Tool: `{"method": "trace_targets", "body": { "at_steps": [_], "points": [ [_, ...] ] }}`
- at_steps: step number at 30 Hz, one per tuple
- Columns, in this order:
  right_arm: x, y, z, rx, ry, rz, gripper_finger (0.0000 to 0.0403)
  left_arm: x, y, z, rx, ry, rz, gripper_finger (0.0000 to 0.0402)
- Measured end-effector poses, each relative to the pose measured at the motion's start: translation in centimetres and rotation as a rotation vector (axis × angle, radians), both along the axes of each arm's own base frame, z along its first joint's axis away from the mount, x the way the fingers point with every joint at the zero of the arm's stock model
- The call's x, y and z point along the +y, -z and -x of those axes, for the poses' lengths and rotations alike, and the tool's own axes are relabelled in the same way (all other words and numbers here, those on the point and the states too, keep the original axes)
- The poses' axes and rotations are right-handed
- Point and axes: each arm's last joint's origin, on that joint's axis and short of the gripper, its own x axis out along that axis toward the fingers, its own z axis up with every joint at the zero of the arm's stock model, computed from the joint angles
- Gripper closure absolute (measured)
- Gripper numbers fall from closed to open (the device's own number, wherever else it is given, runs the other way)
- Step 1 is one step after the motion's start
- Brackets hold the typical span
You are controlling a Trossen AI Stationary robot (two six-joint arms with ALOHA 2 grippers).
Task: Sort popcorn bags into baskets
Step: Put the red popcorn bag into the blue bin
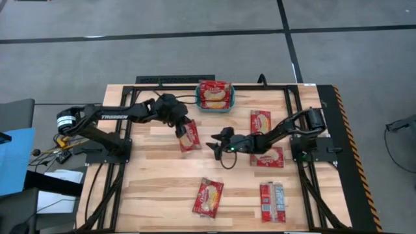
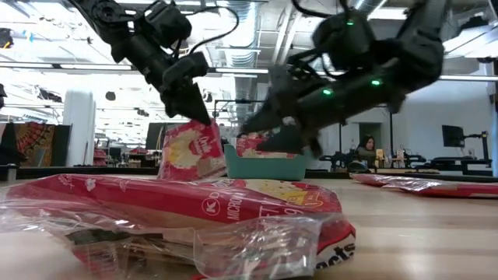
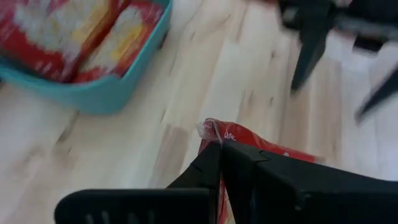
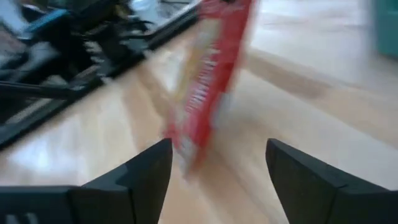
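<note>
The main risk is the pinched bag [image 1: 189, 135] slipping free: the left gripper [image 1: 180, 125] grips it only by its top edge, so the packet hangs loose and could swing, twist or drop short of the basket [image 1: 214, 106] if the arm moves fast. It could also catch on the basket's rim or land on top of the bags already inside [image 1: 214, 94] and slide off, since the basket looks fairly full. The right gripper [image 1: 213, 144] sits close beside the hanging bag, so a bump between the arms is possible.

The left gripper's fingers are clamped tight on the bag, which hangs upright just in front of the basket. The right gripper stands wide apart and empty, also in front of the basket, pointing at the hanging bag without touching it.
</note>
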Motion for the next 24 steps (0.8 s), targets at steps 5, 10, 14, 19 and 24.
{"method": "trace_targets", "body": {
  "at_steps": [5,10,14,19,24],
  "points": [
    [-0.2,1.5,-2.9,0.011,-0.062,-0.034,0.0117,-0.5,-0.4,-0.5,-0.028,-0.013,-0.048,0.0401],
    [0.0,3.0,-4.9,0.015,-0.071,-0.084,0.0122,-0.9,-0.6,-0.7,-0.047,0.001,-0.055,0.0401],
    [-0.2,3.5,-5.5,0.012,-0.051,-0.087,0.0167,-1.0,-0.6,-0.7,-0.047,0.003,-0.056,0.0401],
    [-0.8,3.3,-5.2,0.084,-0.041,-0.053,0.0307,-0.9,-0.6,-0.7,-0.042,-0.012,-0.072,0.0401],
    [-1.0,1.4,-4.5,0.197,-0.071,0.033,0.038,-0.9,-0.7,-0.7,-0.038,-0.023,-0.092,0.0402]
  ]
}}
